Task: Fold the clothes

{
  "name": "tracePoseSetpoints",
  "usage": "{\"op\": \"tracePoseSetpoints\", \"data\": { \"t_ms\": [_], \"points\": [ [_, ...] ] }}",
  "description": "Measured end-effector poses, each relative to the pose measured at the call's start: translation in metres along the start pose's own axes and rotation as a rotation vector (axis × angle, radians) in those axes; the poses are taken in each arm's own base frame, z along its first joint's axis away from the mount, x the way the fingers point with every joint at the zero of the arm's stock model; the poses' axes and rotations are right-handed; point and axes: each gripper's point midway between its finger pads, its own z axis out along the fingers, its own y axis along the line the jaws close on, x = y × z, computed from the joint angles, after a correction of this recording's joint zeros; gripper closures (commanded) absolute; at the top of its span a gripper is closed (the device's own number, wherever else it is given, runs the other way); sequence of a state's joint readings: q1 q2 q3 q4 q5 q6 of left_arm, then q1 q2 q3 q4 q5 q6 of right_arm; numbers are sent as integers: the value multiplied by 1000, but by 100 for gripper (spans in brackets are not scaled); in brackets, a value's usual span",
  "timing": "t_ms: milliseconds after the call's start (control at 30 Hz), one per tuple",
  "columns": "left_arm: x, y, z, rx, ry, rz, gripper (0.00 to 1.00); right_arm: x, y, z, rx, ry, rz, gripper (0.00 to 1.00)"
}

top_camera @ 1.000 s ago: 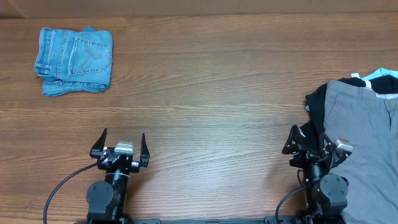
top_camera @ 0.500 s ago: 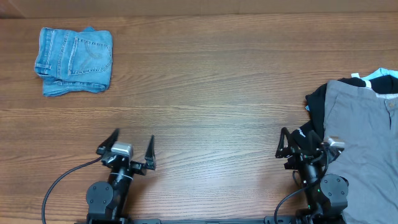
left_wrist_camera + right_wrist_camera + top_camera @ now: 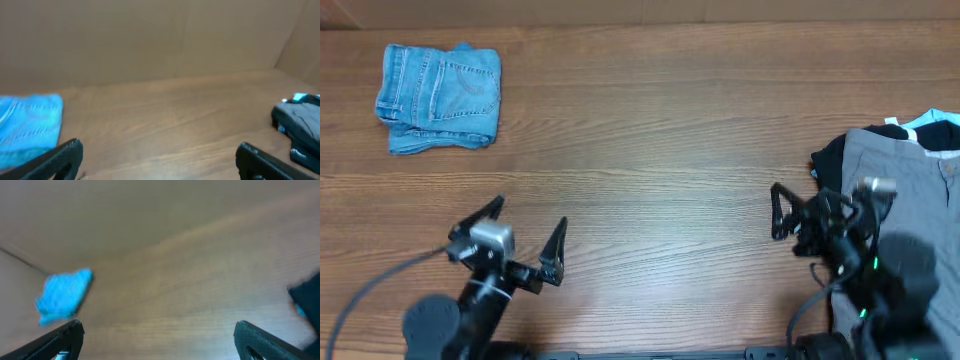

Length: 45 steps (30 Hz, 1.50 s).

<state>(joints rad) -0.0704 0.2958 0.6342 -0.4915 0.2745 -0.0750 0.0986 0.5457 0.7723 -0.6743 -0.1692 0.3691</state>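
The grey-olive shorts [image 3: 905,200] lie spread at the table's right edge, on top of a black T-shirt [image 3: 828,160]. My right gripper [image 3: 810,197] hovers open by the pile's left edge, with nothing between its fingers. In the right wrist view the gripper [image 3: 159,332] faces bare wood, with a dark bit of cloth [image 3: 307,297] at the right border. My left gripper [image 3: 530,216] is open and empty above the table's front left. In the left wrist view the gripper [image 3: 160,152] frames bare wood, with the dark pile [image 3: 300,125] far right.
A folded light-blue denim garment [image 3: 438,97] lies at the back left, also in the left wrist view as denim [image 3: 30,125] and in the right wrist view as a blurred blue denim patch [image 3: 62,295]. A pale blue cloth [image 3: 935,127] peeks out behind the shorts. Brown walls rise behind the table.
Both arms have risen from their rest by the front edge. The left gripper has swung left and tilted. The right gripper has moved away from the front edge, beside the pile. Both stayed open.
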Motion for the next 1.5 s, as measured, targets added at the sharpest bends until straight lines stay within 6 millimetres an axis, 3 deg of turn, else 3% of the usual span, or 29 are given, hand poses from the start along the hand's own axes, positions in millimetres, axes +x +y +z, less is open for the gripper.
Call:
{"op": "tracePoseSetpoints", "data": {
  "t_ms": [200,367,600,733,933,1000,1133,1233,1500],
  "points": [
    [-32,15,12,-95,237,-58,0,-17,-1,23,159,293,51,0],
    [-53,23,33,-132,418,-85,0,-27,-11,59,258,482,31,0],
    [-48,29,65,-113,574,-96,0,-4,-36,95,332,647,25,0],
    [-36,25,76,-68,624,-115,0,-4,-73,109,417,663,88,2],
    [-16,24,80,-50,718,-147,0,-13,-175,116,615,626,295,22],
    [-10,25,81,-50,747,-156,0,-5,-210,112,680,645,370,28],
    [0,27,86,-51,789,-168,0,18,-260,106,768,704,478,34],
    [7,29,92,-52,812,-175,0,34,-275,107,791,755,512,35],
    [28,37,108,-67,888,-190,0,57,-282,115,826,831,494,34]
  ]
}}
